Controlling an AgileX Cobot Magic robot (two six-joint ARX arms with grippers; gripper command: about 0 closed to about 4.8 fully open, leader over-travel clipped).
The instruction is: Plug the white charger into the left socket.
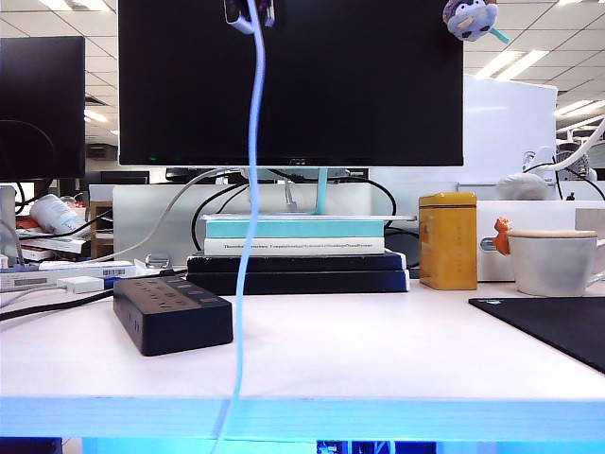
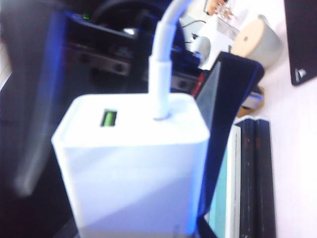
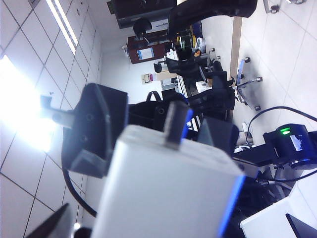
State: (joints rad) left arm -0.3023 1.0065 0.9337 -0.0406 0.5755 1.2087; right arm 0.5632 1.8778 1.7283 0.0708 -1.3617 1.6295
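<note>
While the left hand [image 2: 136, 198] clamps the white charger [image 2: 124, 148] above the table [image 1: 378, 350], the right hand's [image 3: 163, 218] grip beside it is unclear.

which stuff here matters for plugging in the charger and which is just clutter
For the job: white charger with its cable, held up high between left gripper and right gripper; power strip.

Clutter: monitor, books, yellow tin, mug, black mat.

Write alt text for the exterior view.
A white cable hangs down in front of a dark monitor, above a desk holding a black power strip at left, stacked books, a yellow tin and a mug.
</note>
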